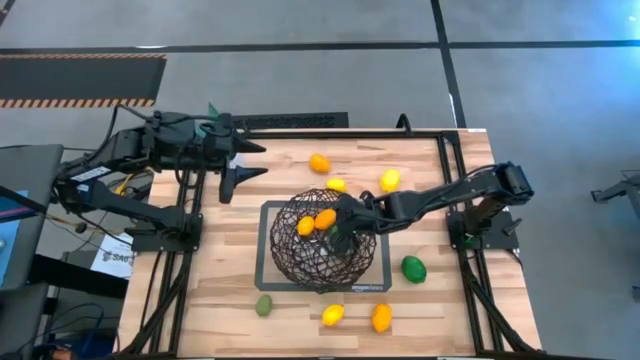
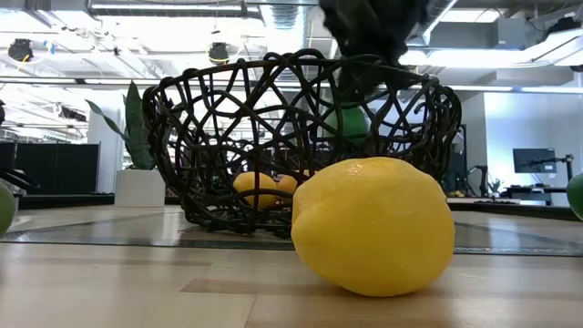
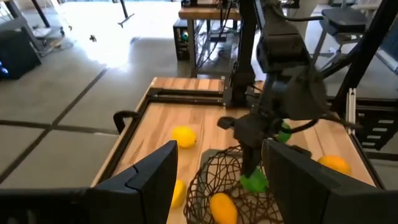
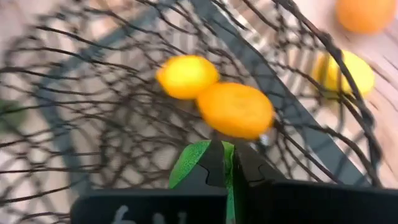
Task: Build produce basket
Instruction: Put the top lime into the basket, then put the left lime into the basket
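Wooden slats form the table [image 1: 300,300] at which two dark robot arms work, in an industrial room with a grey floor and bright ceiling lights. At its centre, on a flat grey-framed mat [image 1: 268,275], stands the basket [image 1: 300,260], a round bowl of dark brown open-weave wire. Reaching in from the right, the right gripper [image 4: 229,163] hangs inside the basket's right half, its fingers shut just above a green fruit [image 4: 193,160]. Two orange-yellow fruits [image 1: 316,222] already lie touching each other in the bowl's far part. More produce is scattered around the mat: an orange fruit [image 1: 319,162] and two yellow ones [image 1: 390,180] on the far side, a dark green fruit [image 1: 414,268] to the right, and a pale green [image 1: 264,305], a yellow [image 1: 333,314] and an orange [image 1: 381,317] along the near edge. The left gripper [image 1: 255,160] waits over the table's far left corner, fingers spread apart and holding nothing. On the table's far left corner, a teal-leaved plant [image 2: 135,123] stands in a white pot.
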Available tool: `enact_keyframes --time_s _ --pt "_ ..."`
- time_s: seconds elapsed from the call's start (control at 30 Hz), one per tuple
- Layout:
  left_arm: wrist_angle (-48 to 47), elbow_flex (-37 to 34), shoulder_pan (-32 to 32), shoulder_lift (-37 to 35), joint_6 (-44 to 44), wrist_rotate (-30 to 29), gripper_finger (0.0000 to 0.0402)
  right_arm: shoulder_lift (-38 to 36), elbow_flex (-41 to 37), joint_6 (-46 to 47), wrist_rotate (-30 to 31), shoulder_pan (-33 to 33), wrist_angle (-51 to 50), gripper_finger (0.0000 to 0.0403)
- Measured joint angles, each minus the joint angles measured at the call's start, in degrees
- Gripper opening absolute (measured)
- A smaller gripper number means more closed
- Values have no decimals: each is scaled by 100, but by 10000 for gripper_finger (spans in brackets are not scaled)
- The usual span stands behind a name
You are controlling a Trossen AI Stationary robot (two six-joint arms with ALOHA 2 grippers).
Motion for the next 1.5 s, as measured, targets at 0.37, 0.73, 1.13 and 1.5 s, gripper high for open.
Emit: enact_keyframes --time_s 0.37,0.73,1.13,1.5 --pt "-6 -2 0 106 -88 -5 220 2 -900 82 -24 -325 760 1" --pt "-5 -2 0 101 -277 -198 220 -3 -1503 106 -24 -460 1533 1" --pt "-183 -2 0 101 -465 -426 220 -11 -1440 224 -322 -496 1513 108" --pt "-1752 -91 -439 68 -2093 -1365 218 -176 1 -750 -847 -516 571 197"
